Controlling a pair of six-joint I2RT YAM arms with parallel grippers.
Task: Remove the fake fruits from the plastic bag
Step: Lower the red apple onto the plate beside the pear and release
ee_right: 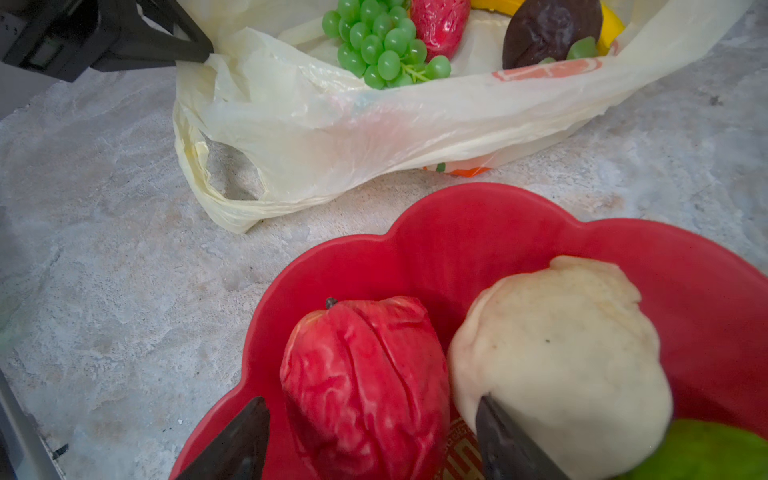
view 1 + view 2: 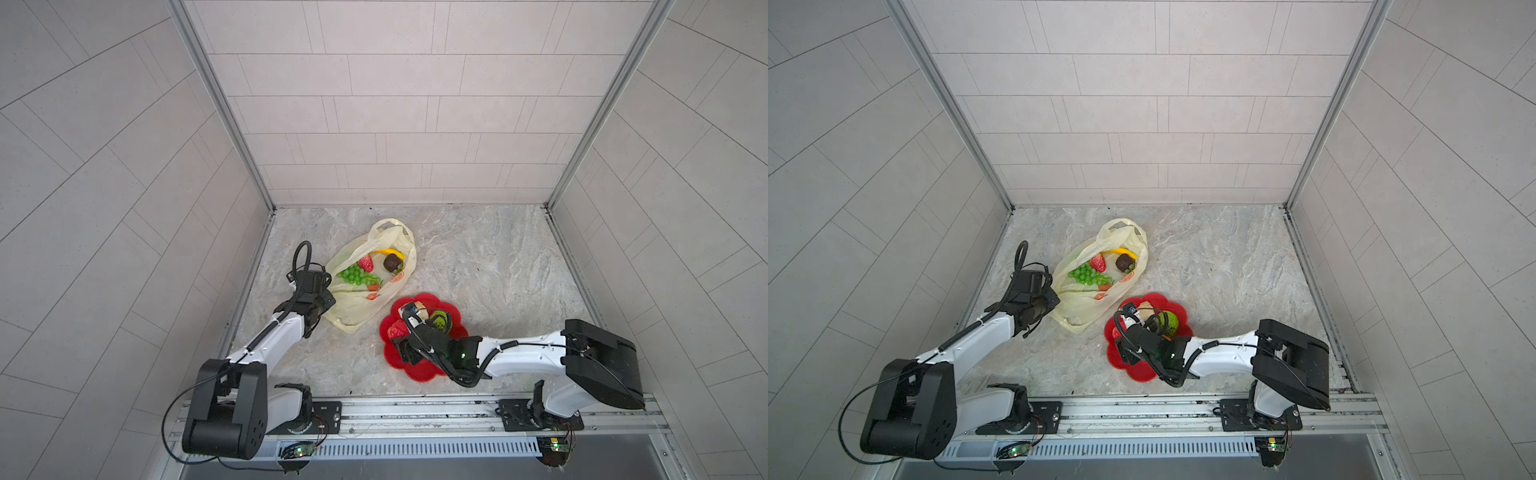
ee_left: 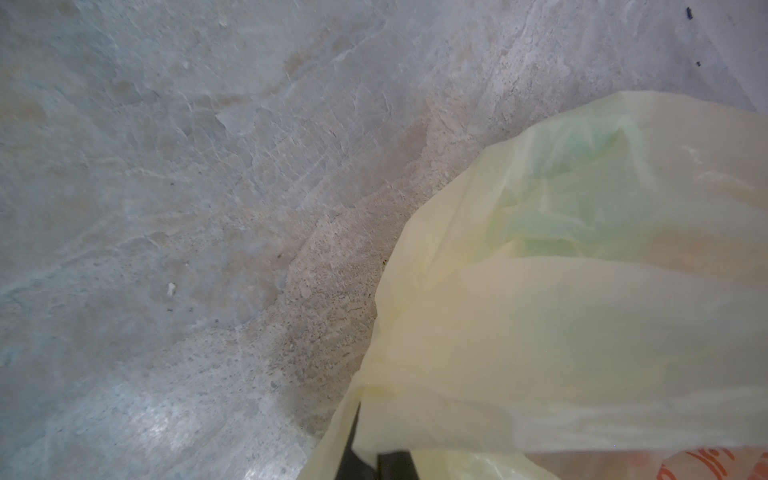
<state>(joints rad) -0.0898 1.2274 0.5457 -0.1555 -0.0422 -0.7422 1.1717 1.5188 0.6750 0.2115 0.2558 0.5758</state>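
The pale-yellow plastic bag (image 2: 353, 309) (image 2: 1075, 307) lies open on the stone floor. Inside it are a green grape bunch (image 2: 357, 274), a strawberry (image 2: 365, 262), a banana (image 2: 388, 252) and a dark brown fruit (image 2: 392, 262). My left gripper (image 2: 328, 301) (image 1: 203, 54) is shut on the bag's near edge (image 3: 582, 332). My right gripper (image 1: 372, 401) (image 2: 399, 332) hangs open over the red plate (image 1: 478, 232). A red fruit (image 1: 365, 382) lies between its fingers, with a gap on one side. A cream fruit (image 1: 561, 361) and a green fruit (image 2: 439, 321) lie beside it.
The red flower-shaped plate (image 2: 415, 372) sits close to the bag's lower right side. Grey tiled walls enclose the floor on three sides. A metal rail (image 2: 415, 409) carrying both arm bases runs along the front.
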